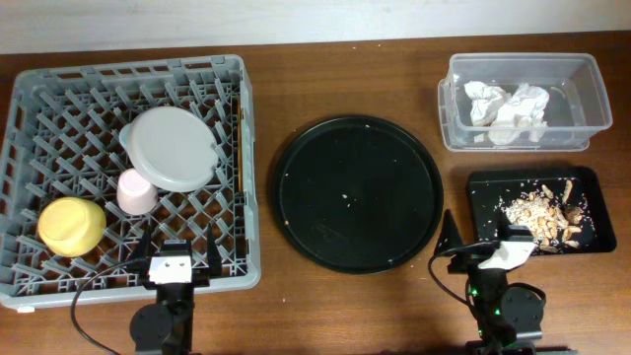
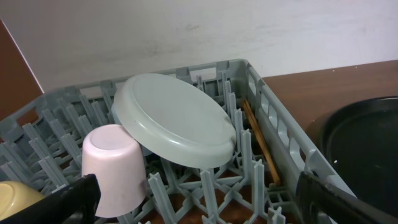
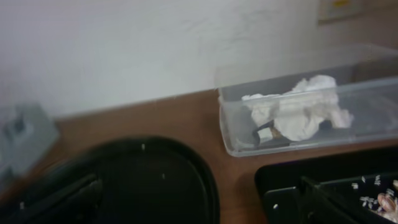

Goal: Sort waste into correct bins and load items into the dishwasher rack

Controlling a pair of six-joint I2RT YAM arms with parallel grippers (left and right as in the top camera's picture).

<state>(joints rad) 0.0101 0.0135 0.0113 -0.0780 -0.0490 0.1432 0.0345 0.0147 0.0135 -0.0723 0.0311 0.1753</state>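
The grey dishwasher rack (image 1: 128,71) holds a pale grey plate (image 1: 173,148), a pink cup (image 1: 136,190) upside down, a yellow bowl (image 1: 71,225) and brown chopsticks (image 1: 240,148) along its right wall. No light-blue cup is in view. My left gripper (image 1: 179,258) is open and empty over the rack's front edge. The left wrist view shows the gripper (image 2: 199,211), plate (image 2: 174,121), pink cup (image 2: 115,168) and chopsticks (image 2: 261,143). White napkins (image 1: 508,108) lie in the clear tub (image 1: 446,108). Food scraps (image 1: 542,212) lie in the black rectangular tray (image 1: 473,197). My right gripper (image 1: 483,247) is open and empty.
A large round black tray (image 1: 357,192) with a few crumbs sits between the rack and the bins. The blurred right wrist view shows my open gripper (image 3: 193,205), the round tray (image 3: 155,180), the tub (image 3: 230,134), the napkins (image 3: 298,112) and a rack corner (image 3: 25,134).
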